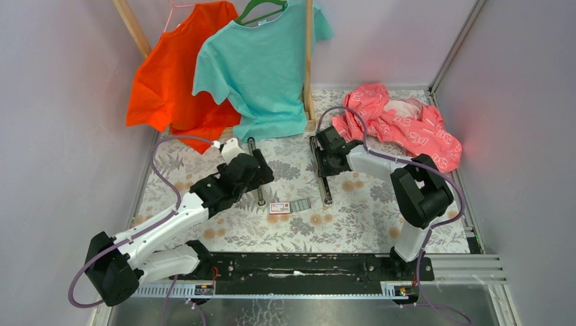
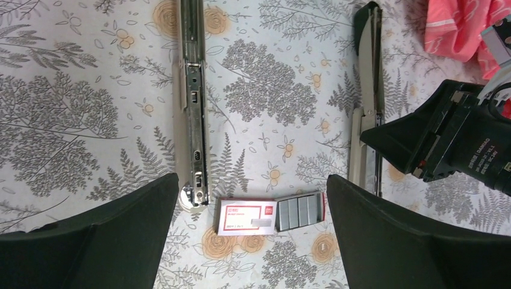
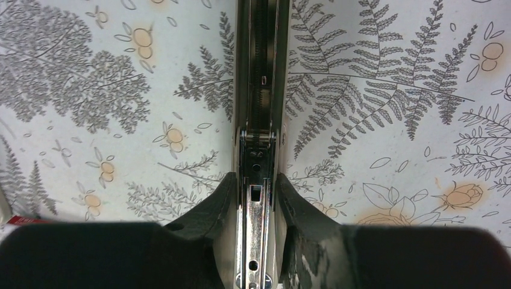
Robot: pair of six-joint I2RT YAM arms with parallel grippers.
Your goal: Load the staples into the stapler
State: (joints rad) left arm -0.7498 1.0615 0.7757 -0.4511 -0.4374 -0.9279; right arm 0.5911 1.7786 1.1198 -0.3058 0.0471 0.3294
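Left gripper point(image 2: 251, 179) released, fingers spread wide; right gripper point(image 3: 254, 180) clenched on a stapler bar.
Near: small red-and-white cardboard staples box point(image 2: 246, 217) lies flat on the floral tablecloth point(image 2: 72, 90), seen between the left fingers, with its tray slid out and grey staple strips point(image 2: 298, 212) in it. The right gripper's body blocks the bottom of its own view. Its long chrome-and-black stapler bar point(image 3: 259, 72) runs off-frame at the top. From above, the left arm covers part of the second bar. Far: crumpled pink garment point(image 1: 407, 125), hanging orange T-shirt point(image 1: 170, 81), teal T-shirt point(image 1: 261, 68).
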